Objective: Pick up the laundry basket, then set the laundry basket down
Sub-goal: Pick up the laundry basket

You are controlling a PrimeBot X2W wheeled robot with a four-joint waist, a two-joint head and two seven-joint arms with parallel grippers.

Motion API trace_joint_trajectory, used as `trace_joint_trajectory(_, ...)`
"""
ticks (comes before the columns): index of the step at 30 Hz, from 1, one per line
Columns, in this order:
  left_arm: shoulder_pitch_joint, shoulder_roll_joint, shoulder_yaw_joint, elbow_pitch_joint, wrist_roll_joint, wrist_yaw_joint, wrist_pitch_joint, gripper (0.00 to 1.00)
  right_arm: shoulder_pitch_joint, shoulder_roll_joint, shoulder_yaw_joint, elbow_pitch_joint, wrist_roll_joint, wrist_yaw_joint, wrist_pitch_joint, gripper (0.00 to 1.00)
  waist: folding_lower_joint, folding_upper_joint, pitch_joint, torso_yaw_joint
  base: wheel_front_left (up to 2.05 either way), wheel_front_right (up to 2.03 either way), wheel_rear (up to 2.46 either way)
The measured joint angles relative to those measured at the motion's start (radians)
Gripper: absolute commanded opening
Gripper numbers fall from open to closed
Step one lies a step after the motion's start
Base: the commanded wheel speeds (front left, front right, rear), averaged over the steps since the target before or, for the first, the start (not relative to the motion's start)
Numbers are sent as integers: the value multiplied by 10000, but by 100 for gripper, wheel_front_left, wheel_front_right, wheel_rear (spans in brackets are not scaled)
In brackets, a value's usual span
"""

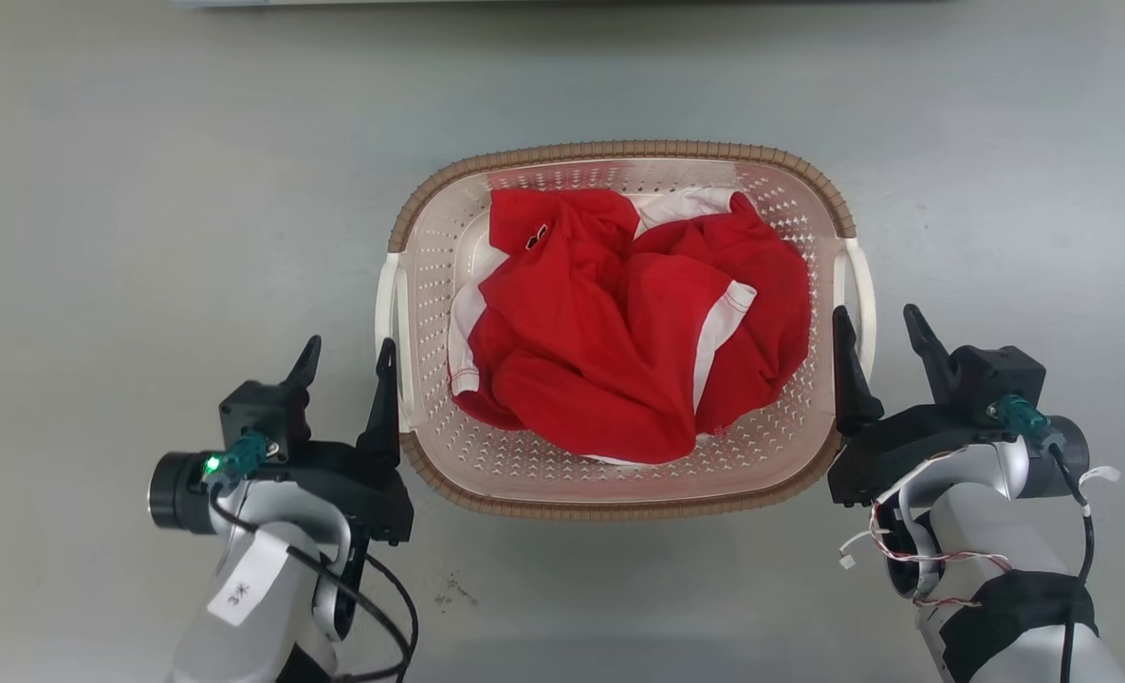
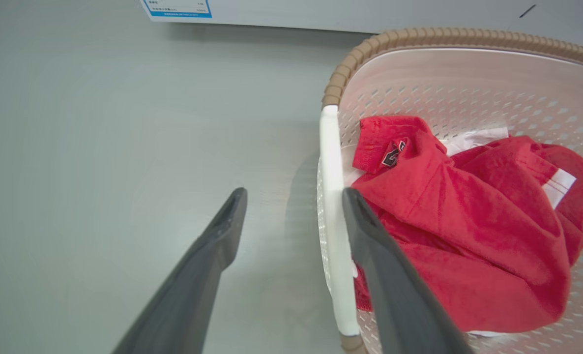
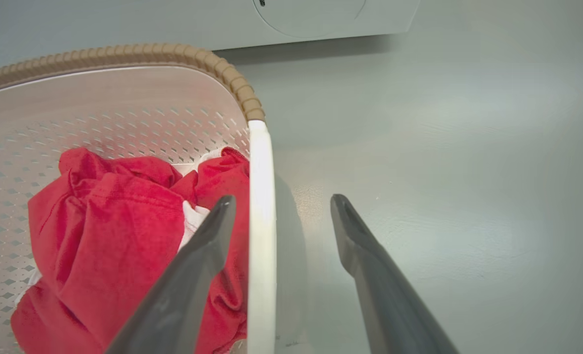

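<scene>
The laundry basket (image 1: 619, 149) sits upright, long axis running left-right; left gripper (image 1: 349, 343) and right gripper (image 1: 876, 313) are spread open at its 2 short ends.

Crumpled red shirt (image 1: 619, 332) with white trim, all bunched up in a heap, with a little black patch (image 1: 536, 237) near one folded edge. Some white fabric (image 1: 681, 204) peeks out behind it on the far side. The floor (image 1: 145, 190) is plain grey and kinda glossy, with a few dark specks (image 1: 453, 593) on the near part. At the far end sits a white appliance (image 2: 370, 12) with a blue-edged label (image 2: 178, 7), text too small to read, and a round outline (image 3: 311, 10) on its front.
</scene>
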Motion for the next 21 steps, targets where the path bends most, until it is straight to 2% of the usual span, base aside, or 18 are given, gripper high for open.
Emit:
trace_joint_trajectory(13, -1044, -52, -387, 1321, -61, -240, 242, 100, -833, 42, 349, 1020, -2, 12, -10, 100, 0, -1, 623, 11, 0, 0, 0)
trace_joint_trajectory(21, -1514, -50, -947, 1789, -295, -341, 284, 100, -1283, 54, 617, 1549, 4, 12, -12, 100, 0, -1, 996, -22, 0, 0, 0)
